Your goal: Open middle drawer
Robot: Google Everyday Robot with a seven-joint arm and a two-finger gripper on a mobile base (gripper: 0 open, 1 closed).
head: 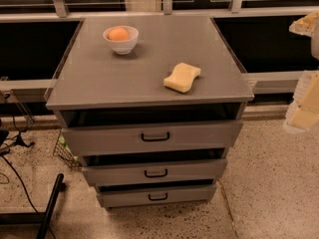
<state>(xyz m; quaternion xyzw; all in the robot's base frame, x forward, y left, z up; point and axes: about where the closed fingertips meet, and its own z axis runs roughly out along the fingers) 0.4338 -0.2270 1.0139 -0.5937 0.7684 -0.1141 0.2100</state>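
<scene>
On the worktop (99,78) a bowl (121,40) sits toward the rear left with a round fruit (118,33) in it, and a sponge (182,77) lies well apart from it, toward the front right. Under the worktop three drawers are stacked: the top drawer (104,139), below it the middle drawer (114,174) with its handle (156,173) at centre, and the lowest drawer (124,197) nearest the floor (269,183). A wire basket (64,152) stands on the floor against the cabinet's left side, and the tool (303,106) hangs at the right edge, well apart from the drawers.
</scene>
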